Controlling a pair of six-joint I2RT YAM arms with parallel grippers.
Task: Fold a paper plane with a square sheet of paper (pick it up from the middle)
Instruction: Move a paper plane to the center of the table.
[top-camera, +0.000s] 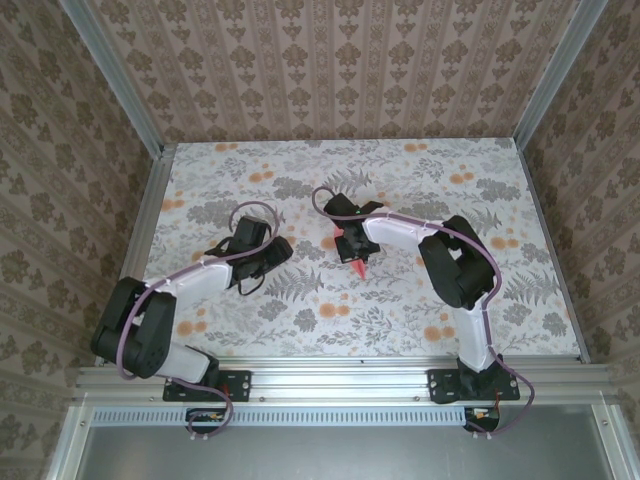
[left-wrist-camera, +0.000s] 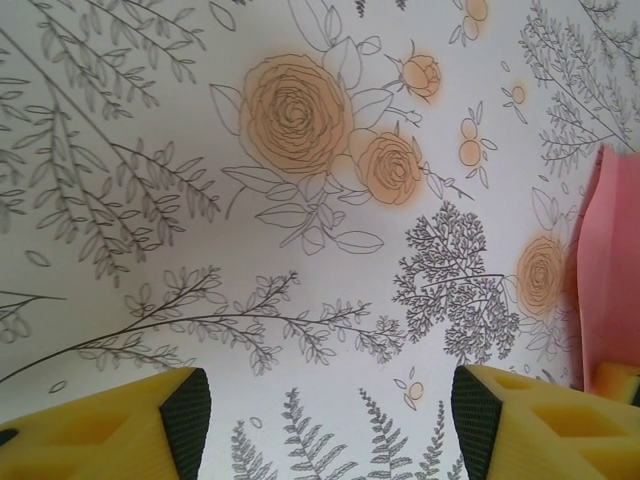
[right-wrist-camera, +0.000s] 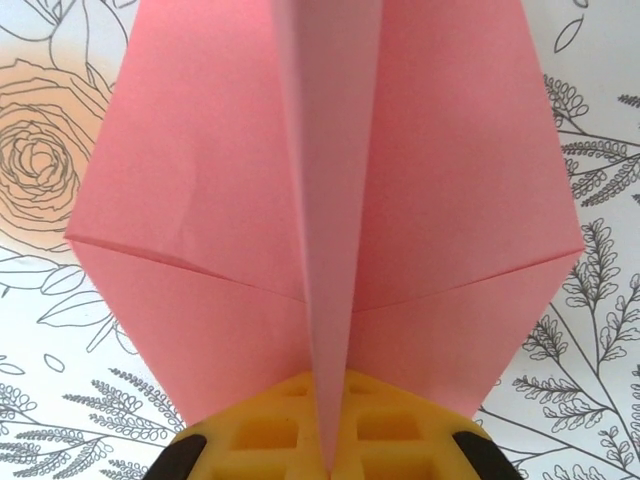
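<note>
**Holding state.** Your right gripper (right-wrist-camera: 325, 435) is clenched on the paper (right-wrist-camera: 200, 200). It pinches the raised centre fold at one end, and the two flaps splay out to 9 and 3 o'clock of that fold. From above, the paper (top-camera: 358, 266) sits near the middle of the surface (top-camera: 420, 300), poking out at 6 o'clock of the right gripper. I cannot tell whether it touches the surface.

Your left gripper (left-wrist-camera: 330, 420) is released, its jaws wide apart with nothing between them, and it hovers over bare print. The paper (left-wrist-camera: 610, 270) shows at the 3 o'clock edge of the left wrist view.

**Risks, as I judge them:**
1. The hold covers only a thin strip of the fold. A sideways tug or a quick turn of the wrist may let the paper slide or pivot out.
2. Both flaps hang free. If you bring the left gripper in low from 9 o'clock, a jaw may catch a flap edge. That could dent the flap or drag the paper out of the pinch.
3. If you slacken the right gripper before the left has a grasp, the fold would likely spring apart and the paper drop.
4. A faint wrinkle already marks the 9 o'clock flap. The paper looks thin, so any hard press off the crease line may leave a stray fold.
</note>
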